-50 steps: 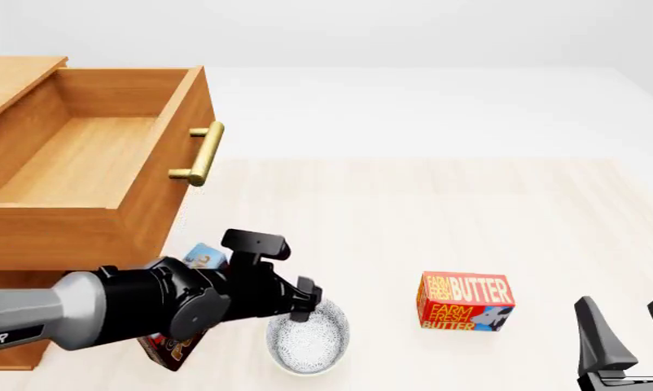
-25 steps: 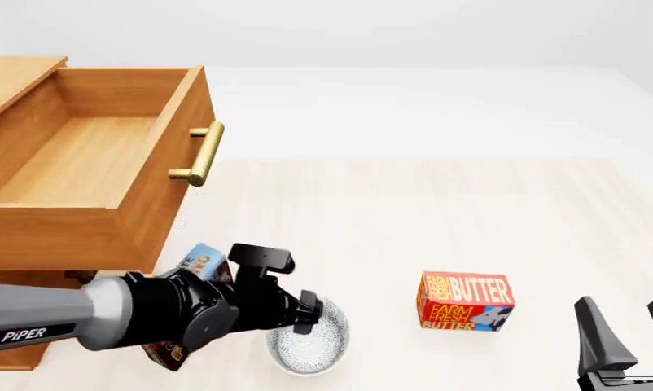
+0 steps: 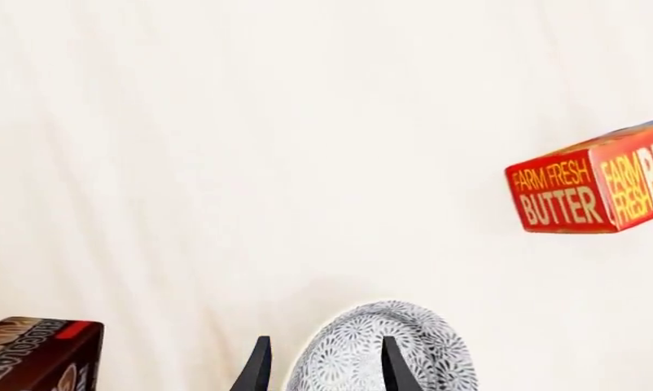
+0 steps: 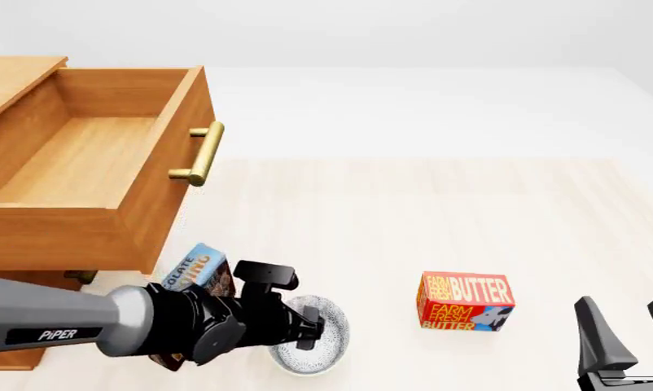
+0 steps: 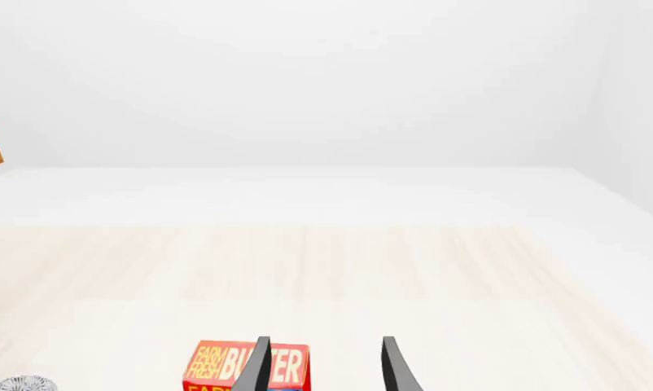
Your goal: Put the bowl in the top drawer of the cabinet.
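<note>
Two open fingers of my left end effector (image 3: pixel 321 371) straddle the bowl's (image 3: pixel 414 350) rim, so next I squeeze, then lift toward the top drawer (image 4: pixel 76 163).

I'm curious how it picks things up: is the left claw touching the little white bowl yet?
Cannot tell. In the left wrist view the left gripper straddles the bowl rim, one finger inside, one outside, open; contact isn't plainly visible.

pale table (image 4: pixel 436 212) bears cabinet (image 4: pixel 11 90), bowl (image 4: pixel 324 330), butter box (image 4: pixel 465 302).
</note>
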`<state>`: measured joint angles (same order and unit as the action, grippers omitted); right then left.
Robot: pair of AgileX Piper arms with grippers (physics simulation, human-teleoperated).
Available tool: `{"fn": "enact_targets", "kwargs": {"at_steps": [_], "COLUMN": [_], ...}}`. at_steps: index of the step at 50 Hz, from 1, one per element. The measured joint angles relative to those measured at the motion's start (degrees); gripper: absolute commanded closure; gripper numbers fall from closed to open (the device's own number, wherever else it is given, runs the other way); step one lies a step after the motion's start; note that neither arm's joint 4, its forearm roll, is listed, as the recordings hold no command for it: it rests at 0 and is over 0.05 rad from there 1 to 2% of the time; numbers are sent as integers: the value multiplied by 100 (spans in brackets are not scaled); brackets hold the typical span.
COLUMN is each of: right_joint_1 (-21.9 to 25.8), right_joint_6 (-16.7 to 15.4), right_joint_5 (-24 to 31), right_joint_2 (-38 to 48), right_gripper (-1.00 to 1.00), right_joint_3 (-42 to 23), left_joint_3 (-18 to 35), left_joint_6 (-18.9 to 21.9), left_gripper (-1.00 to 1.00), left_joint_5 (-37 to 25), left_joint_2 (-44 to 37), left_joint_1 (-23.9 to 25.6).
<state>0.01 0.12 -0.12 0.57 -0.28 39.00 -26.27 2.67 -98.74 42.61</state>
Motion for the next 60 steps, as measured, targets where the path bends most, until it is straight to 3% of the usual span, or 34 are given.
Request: {"fn": "enact_targets", "kwargs": {"at_steps": [4,5,60], "right_joint_1": [0,0,0], "right_joint_6": [0,0,0], "right_joint_5": [0,0,0], "right_joint_2": [0,0,0], "right_gripper": [-100,-100,-100], "right_joint_3": [0,0,0], "left_joint_3": [-20,-25,-176], "left_joint_6": [-20,-24,861], "left_gripper": [-100,100,100], "left_joint_5": [33,40,-380], "left_joint_2": [-26,-29,1448], "left_joint_1": [19,25,62]}}
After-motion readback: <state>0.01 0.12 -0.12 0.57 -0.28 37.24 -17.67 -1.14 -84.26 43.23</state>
